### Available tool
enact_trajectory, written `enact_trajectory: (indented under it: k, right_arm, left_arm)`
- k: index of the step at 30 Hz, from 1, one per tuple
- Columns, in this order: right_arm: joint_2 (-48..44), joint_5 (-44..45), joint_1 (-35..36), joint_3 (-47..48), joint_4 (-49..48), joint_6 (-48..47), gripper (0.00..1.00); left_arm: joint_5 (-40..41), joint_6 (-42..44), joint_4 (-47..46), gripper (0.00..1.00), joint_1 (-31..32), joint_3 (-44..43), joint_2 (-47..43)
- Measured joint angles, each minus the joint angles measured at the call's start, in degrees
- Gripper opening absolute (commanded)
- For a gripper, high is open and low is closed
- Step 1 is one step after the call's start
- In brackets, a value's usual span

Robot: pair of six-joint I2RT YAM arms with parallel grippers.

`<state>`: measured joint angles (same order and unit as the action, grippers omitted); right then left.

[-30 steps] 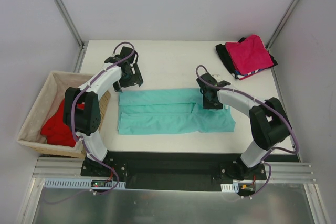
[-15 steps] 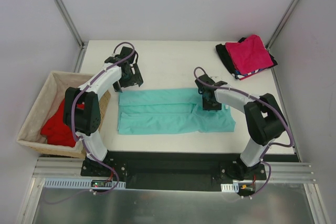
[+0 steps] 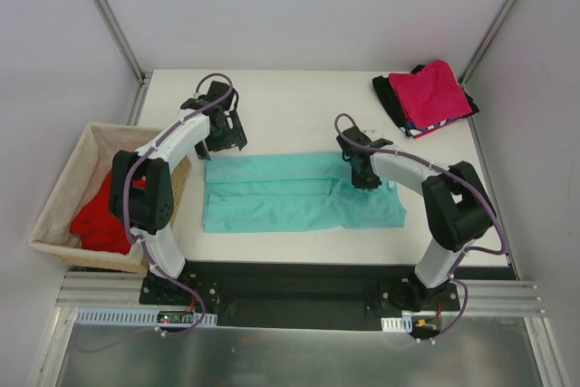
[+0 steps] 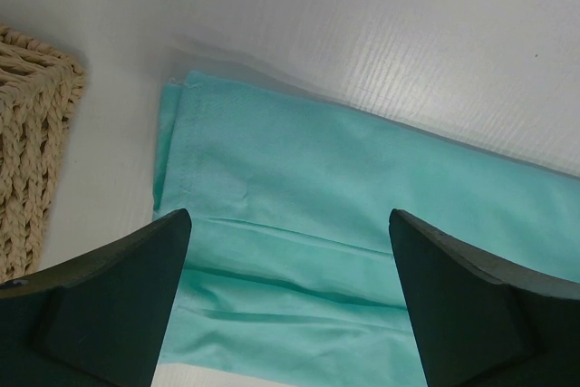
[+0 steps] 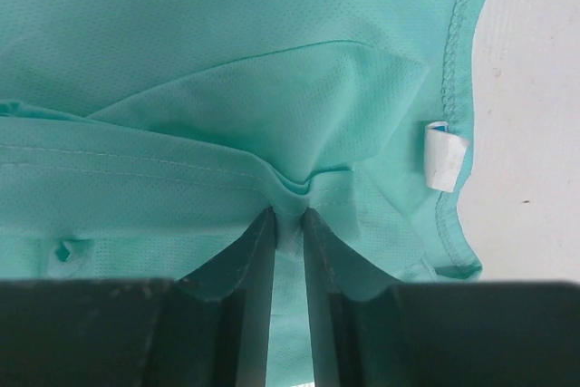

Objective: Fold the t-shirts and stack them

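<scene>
A teal-green t-shirt (image 3: 290,197) lies folded lengthwise into a long band across the table's middle. My right gripper (image 3: 362,174) is down on its right part. In the right wrist view the gripper (image 5: 288,215) is shut on a bunched fold of the teal cloth (image 5: 227,43), near a white label (image 5: 444,156). My left gripper (image 3: 225,138) hovers open over the shirt's far left corner. The left wrist view shows that gripper (image 4: 290,215) spread wide above the teal cloth (image 4: 344,188), holding nothing. A magenta-pink t-shirt (image 3: 437,92) tops a folded stack on a black one (image 3: 391,97).
A wicker basket (image 3: 63,188) stands off the table's left edge with a bright red t-shirt (image 3: 98,219) inside. Its woven corner (image 4: 32,133) shows close to the left gripper. A striped edge (image 3: 426,130) peeks out of the back-right stack.
The right gripper has closed its jaws onto a fold of the teal shirt and moved down slightly. The left arm has stayed still.
</scene>
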<state>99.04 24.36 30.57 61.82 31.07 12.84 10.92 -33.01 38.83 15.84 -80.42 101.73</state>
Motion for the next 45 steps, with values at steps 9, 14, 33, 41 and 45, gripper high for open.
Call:
enact_trajectory:
  k: [9, 14, 33, 41, 45]
  right_arm:
    - [-3.4, 1.4, 1.7, -0.7, 0.5, 0.4, 0.14]
    - [-5.0, 2.7, 5.5, -2.4, 1.3, 1.5, 0.2]
    - [-9.5, 7.8, 10.3, -4.5, 6.0, 4.3, 0.7]
    - [-22.0, 11.1, 10.3, -2.4, 9.6, 3.3, 0.7]
    - [-26.6, 12.5, 10.2, -2.3, 11.5, 3.1, 0.7]
  left_arm:
    - [0.0, 0.0, 0.0, 0.92, 0.0, 0.0, 0.0]
    - [0.0, 0.0, 0.0, 0.92, 0.5, 0.0, 0.0]
    - [-6.3, 5.2, -0.4, 0.91, 6.1, -4.5, 2.2]
    - [-24.5, 8.2, -3.4, 0.89, 9.4, -19.8, 11.0]
    - [-31.3, 8.2, -4.6, 0.89, 10.5, -25.5, 18.4]
